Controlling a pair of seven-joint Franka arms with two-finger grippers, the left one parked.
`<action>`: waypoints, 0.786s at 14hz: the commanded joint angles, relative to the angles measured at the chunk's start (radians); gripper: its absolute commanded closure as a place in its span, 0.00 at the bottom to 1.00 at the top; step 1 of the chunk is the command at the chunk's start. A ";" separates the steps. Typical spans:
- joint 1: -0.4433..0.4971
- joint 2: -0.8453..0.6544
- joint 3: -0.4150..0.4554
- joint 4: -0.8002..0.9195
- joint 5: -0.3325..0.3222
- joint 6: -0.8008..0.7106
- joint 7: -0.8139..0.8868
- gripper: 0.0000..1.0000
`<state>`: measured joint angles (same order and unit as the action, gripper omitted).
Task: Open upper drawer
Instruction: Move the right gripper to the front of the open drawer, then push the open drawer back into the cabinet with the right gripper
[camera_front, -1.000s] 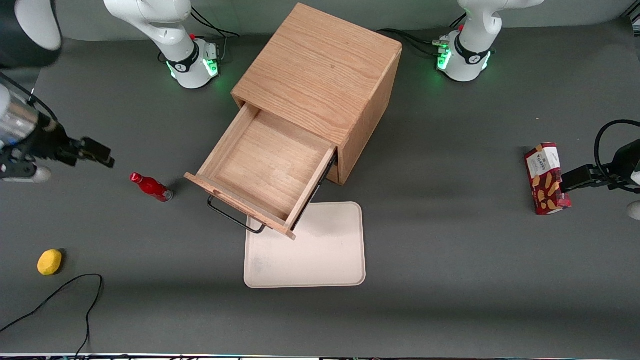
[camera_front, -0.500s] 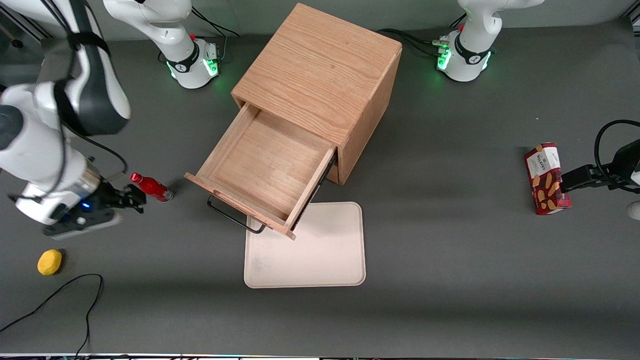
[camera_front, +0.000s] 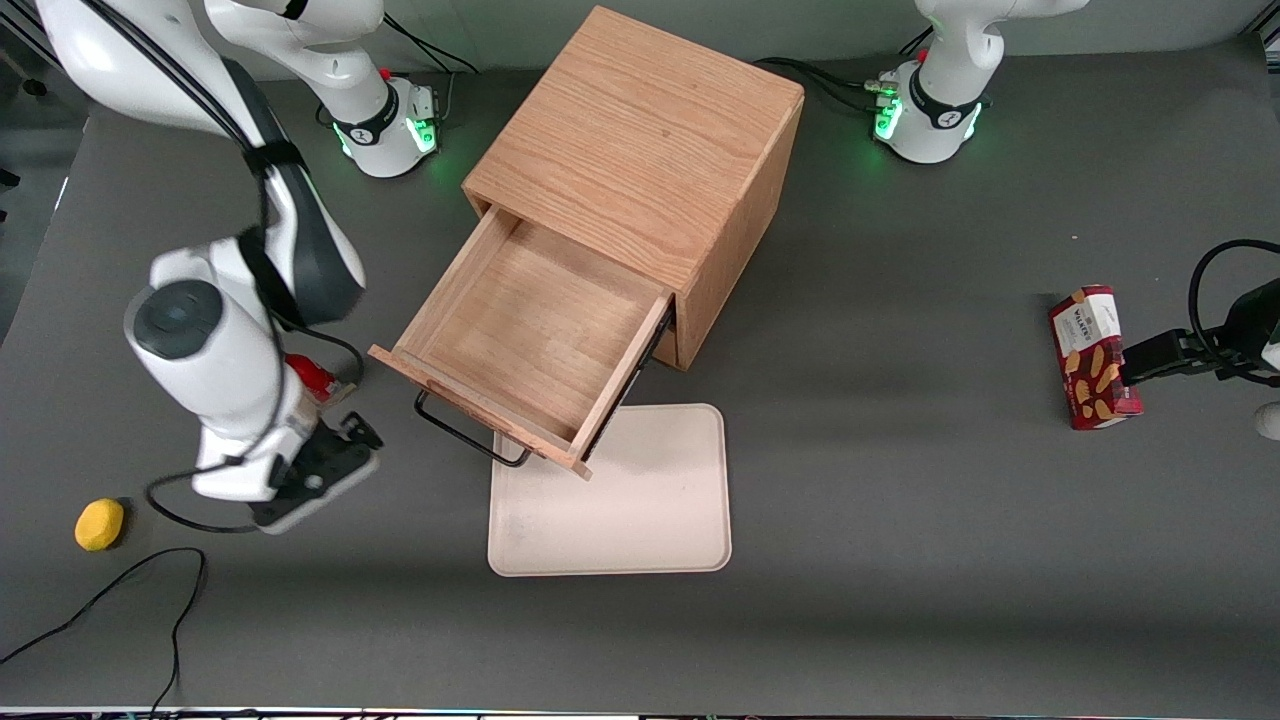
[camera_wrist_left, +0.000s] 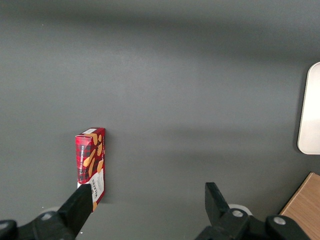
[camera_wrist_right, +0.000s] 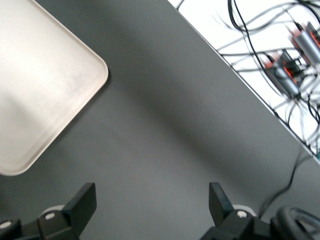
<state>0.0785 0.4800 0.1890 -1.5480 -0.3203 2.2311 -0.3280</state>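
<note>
1. Since half a second ago the right arm has swung in from the working arm's edge of the front frame toward the middle. Its gripper (camera_front: 358, 433) was then just beside the red bottle (camera_front: 312, 376); it now sits lower in the frame, nearer the front camera than the bottle, and the arm covers only the bottle's cap end.
2. Nothing else has shifted: the upper drawer (camera_front: 530, 335) is pulled out as far as it was in both earlier frames.
3. That drawer lies in the middle of the front frame, drawn well out of the wooden cabinet (camera_front: 640, 130), which fills the upper middle. Its bare oak floor is open to view.
4. The drawer's thin black bar handle (camera_front: 470, 437) hangs below its front edge in the frame. The gripper is near the handle's end but apart from it, touching nothing.
5. In the right wrist view the gripper (camera_wrist_right: 151, 205) has its two black fingers (camera_wrist_right: 85, 200) spread wide, with only grey table (camera_wrist_right: 165, 130) between them.
6. A pale tray (camera_front: 640, 500) lies flat in the lower middle of the front frame, its corner under the drawer's front; the right wrist view also catches it (camera_wrist_right: 40, 85).
7. A small yellow object (camera_front: 99, 524) rests at the working arm's end of the table, low in the frame, with a black cable (camera_front: 120, 590) curling just below it.
8. A red biscuit box (camera_front: 1088, 355) lies at the parked arm's end, at mid-height in the frame.
</note>
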 joint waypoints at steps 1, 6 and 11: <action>0.033 0.091 -0.003 0.072 -0.037 0.053 -0.022 0.00; 0.141 0.085 -0.003 0.023 -0.085 0.055 0.140 0.00; 0.218 0.028 0.025 -0.069 -0.085 0.045 0.294 0.00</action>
<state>0.2834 0.5647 0.1948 -1.5464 -0.3789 2.2878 -0.1160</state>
